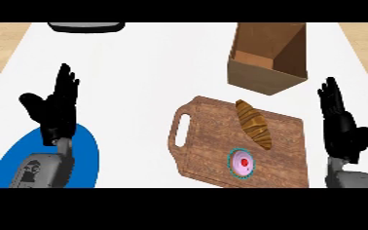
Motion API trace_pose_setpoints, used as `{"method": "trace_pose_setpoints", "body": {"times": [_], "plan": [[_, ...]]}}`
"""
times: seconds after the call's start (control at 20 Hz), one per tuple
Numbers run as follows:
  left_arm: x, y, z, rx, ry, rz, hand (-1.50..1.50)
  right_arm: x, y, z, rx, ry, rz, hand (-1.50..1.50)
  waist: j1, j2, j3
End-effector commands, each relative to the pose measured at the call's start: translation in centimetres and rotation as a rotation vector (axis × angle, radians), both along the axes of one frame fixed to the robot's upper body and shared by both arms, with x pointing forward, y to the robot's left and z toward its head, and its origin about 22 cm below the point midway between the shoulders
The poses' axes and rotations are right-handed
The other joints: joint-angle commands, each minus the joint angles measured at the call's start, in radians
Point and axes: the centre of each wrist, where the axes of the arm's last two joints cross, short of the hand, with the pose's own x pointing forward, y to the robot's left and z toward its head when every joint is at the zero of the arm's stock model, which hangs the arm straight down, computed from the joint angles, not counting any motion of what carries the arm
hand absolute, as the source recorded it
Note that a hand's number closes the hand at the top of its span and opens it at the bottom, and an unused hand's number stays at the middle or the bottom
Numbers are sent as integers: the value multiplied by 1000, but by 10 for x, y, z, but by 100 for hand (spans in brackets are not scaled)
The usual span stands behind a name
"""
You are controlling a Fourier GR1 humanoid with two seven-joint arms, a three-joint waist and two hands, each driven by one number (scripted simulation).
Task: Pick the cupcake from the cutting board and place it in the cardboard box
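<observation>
The cupcake, pink-topped with a red centre and a teal rim, stands near the front edge of the brown wooden cutting board. A brown croissant lies on the board just behind it. The open cardboard box stands behind the board, at the back right. My right hand is open at the right edge, fingers up, beside the board and apart from the cupcake. My left hand is open at the far left, fingers up, holding nothing.
A blue plate lies under my left forearm at the front left. A dark grey object shows at the back edge. The white counter is bordered by wooden strips at both sides.
</observation>
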Motion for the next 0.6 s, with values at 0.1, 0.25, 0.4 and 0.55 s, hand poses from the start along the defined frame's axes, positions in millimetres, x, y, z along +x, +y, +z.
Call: {"method": "trace_pose_setpoints", "body": {"times": [0.1,0.25,0.4,0.55], "plan": [[-8,42,-6,222,79,1,0,-13,33,6,84,15,284,-150,-5,-27,10],[-20,84,3,480,135,-25,0,-14,61,17,183,-8,526,-150,3,-34,12],[-22,72,-14,427,173,-57,0,-13,2,37,-683,4,594,-150,12,-26,1],[-27,92,-1,444,185,-40,0,-73,23,-34,-181,-27,554,-150,-5,-26,13]]}}
